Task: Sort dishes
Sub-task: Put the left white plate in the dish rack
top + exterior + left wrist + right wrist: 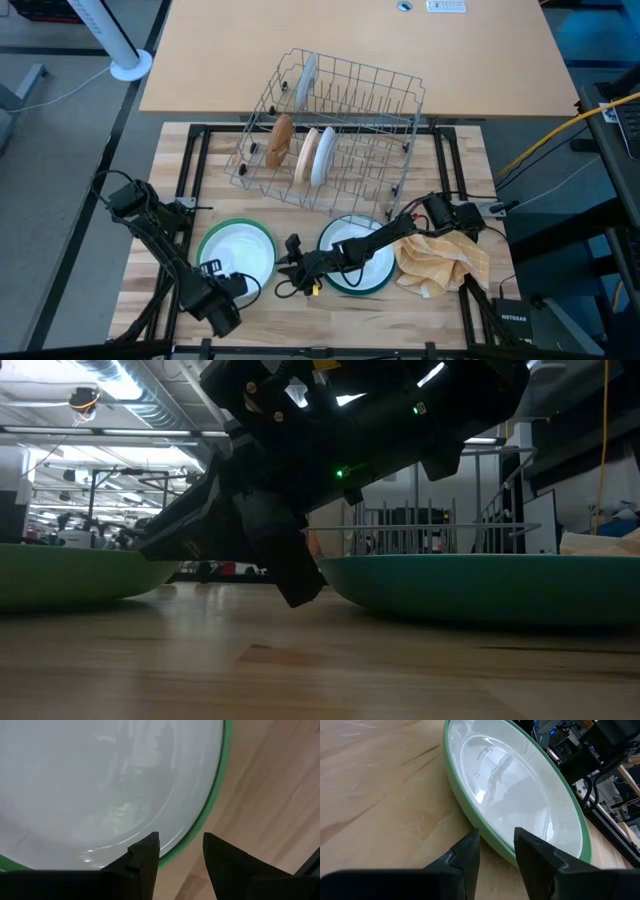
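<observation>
Left dark six-joint arm comes in from the near-left side of the table, elbow bent, forearm angled toward the centre, wrist low over the table. Left pincer (243, 283) sits at the near edge, its two dark fingers (145, 857) parted with a clear gap between them, nothing gripped.

Right dark six-joint arm reaches from the right side across toward the middle, forearm stretched low and nearly level. Right pincer (291, 262) points toward the left one, fingers (467, 851) likewise apart, holding nothing. The two pincers are near each other, not touching.
</observation>
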Tool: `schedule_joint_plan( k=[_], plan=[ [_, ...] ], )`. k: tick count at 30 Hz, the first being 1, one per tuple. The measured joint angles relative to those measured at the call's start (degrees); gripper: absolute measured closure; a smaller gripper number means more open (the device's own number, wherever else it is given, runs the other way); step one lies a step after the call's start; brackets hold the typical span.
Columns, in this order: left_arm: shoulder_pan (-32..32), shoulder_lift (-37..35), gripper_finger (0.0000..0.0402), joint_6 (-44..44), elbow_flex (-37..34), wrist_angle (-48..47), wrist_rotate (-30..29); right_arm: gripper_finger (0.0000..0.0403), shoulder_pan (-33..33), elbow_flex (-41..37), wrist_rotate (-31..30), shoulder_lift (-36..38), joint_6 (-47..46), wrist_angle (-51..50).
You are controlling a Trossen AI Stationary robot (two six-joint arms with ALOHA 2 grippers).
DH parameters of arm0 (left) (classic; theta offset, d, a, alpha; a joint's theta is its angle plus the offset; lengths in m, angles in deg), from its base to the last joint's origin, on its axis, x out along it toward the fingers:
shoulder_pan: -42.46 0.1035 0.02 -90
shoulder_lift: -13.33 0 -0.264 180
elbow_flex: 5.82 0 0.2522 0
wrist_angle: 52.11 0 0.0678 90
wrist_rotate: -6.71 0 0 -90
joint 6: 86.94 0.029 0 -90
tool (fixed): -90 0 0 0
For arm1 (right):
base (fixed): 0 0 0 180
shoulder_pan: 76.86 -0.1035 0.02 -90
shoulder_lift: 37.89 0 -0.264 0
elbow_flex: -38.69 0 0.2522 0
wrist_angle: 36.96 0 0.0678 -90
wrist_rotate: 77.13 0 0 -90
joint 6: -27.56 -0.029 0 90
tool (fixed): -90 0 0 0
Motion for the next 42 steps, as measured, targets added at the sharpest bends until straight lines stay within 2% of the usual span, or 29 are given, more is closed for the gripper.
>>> schedule_joint_plan(
  k=[8, 11, 19, 28, 42],
  plan=[
    [0.0, 0.0, 0.0259, -7.2, -1.1, -0.1, 0.0, 0.0276, 0.0, 0.0, 0.0, 0.0, 0.0, 0.0],
    [0.0, 0.0, 0.0259, -7.4, -1.3, -0.1, 0.0, 0.0276, 0.0, 0.0, 0.0, 0.0, 0.0, 0.0],
    [0.0, 0.0, 0.0259, -5.4, -1.3, 0.1, 0.0, 0.0276, 0.0, 0.0, 0.0, 0.0, 0.0, 0.0],
    [1.6, 0.0, 0.0259, 5.4, -1.3, 0.0, 0.0, 0.0276, 0.0, 0.0, 0.0, 0.0, 0.0, 0.0],
    [4.7, 0.0, 0.0259, 5.3, -7.0, 0.6, -0.7, 0.0276, 0.0, 0.0, 0.0, 0.0, 0.0, 0.0]
  ],
)
